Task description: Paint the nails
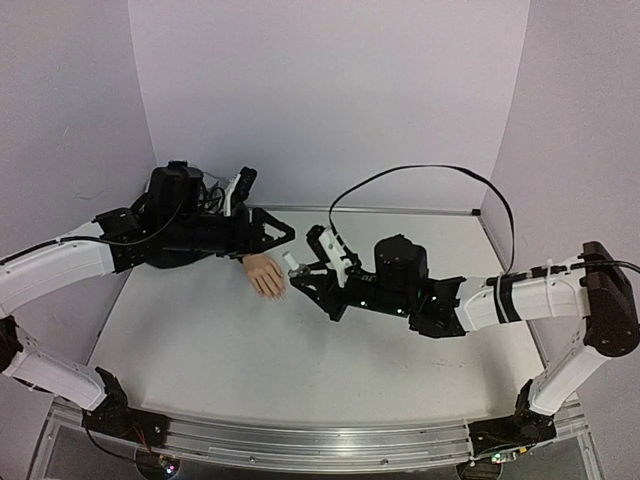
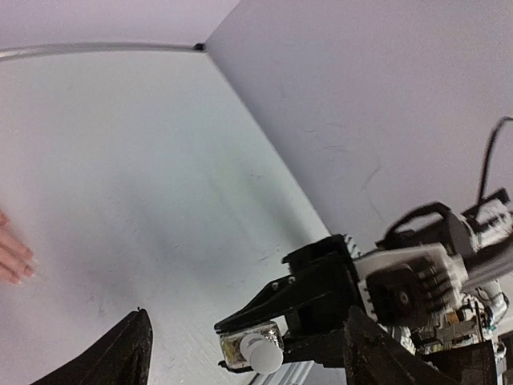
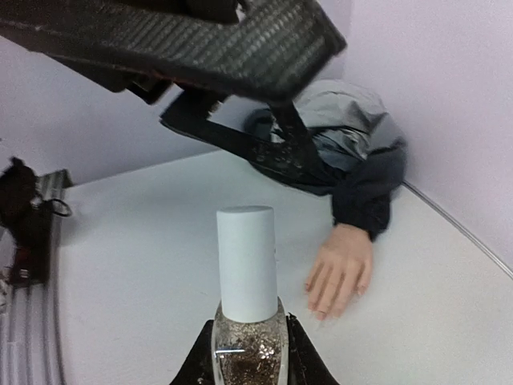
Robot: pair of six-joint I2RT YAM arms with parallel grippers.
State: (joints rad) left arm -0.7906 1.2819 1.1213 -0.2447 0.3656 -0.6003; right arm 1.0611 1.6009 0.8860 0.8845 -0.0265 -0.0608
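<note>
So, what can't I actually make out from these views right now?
Nails: too small in the top and right wrist views to tell whether any carry polish.
Mannequin hand: left wrist view, cut off by the left edge; only fingertips show.
Bottle: right wrist view, base cut off by the bottom edge.

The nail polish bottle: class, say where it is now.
Top view, left of centre: the bottle is gripped in the right end effector, cap pointing toward the mannequin hand just to its left.
</note>
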